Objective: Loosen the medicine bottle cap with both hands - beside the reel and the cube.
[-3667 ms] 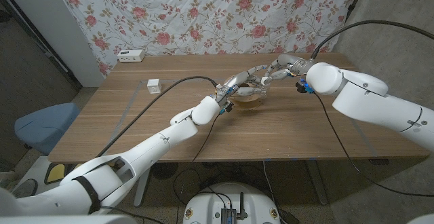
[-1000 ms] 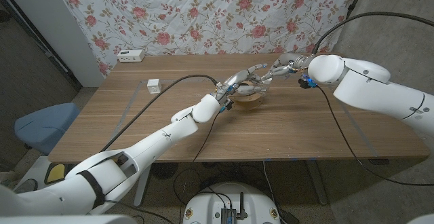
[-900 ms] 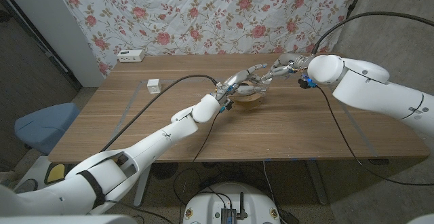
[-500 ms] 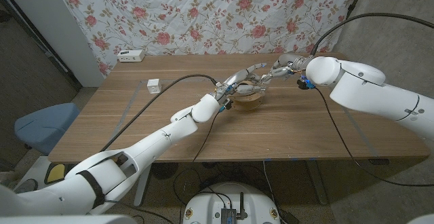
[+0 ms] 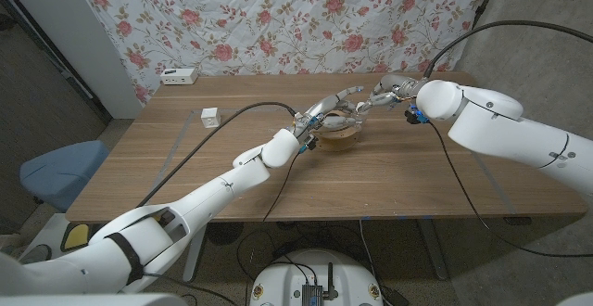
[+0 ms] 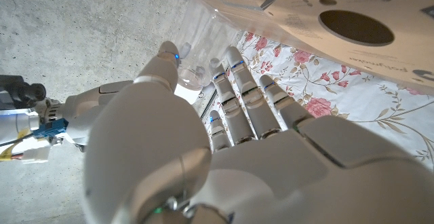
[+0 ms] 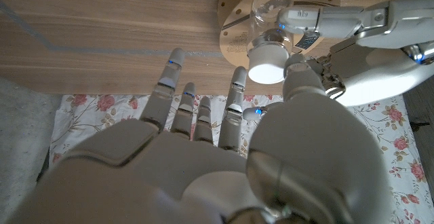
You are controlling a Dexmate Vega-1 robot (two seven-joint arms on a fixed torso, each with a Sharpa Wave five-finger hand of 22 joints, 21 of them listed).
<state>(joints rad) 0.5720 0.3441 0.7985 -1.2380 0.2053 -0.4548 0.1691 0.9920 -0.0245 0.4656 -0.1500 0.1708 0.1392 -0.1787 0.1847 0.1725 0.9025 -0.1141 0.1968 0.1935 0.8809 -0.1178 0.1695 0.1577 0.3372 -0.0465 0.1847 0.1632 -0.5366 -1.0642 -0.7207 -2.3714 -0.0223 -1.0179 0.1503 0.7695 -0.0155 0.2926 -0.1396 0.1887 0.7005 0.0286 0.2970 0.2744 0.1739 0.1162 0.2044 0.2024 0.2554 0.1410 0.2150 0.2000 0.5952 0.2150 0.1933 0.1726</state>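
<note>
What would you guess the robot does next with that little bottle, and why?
Probably the right hand closes its fingers round the white cap and starts to twist. The left hand already grips the clear bottle over the reel, while the right hand's fingers sit spread beside the cap, seemingly not gripping it.

Clear medicine bottle (image 7: 271, 10), white cap (image 7: 266, 66) on, above the reel (image 7: 237, 20)

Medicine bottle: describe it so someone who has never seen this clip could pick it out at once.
On the wooden table, look past the middle, where the left hand and right hand meet above a round tan reel. The medicine bottle is the clear container the left hand holds; its white cap sets it apart from the flat reel and the white cube further left.
</note>
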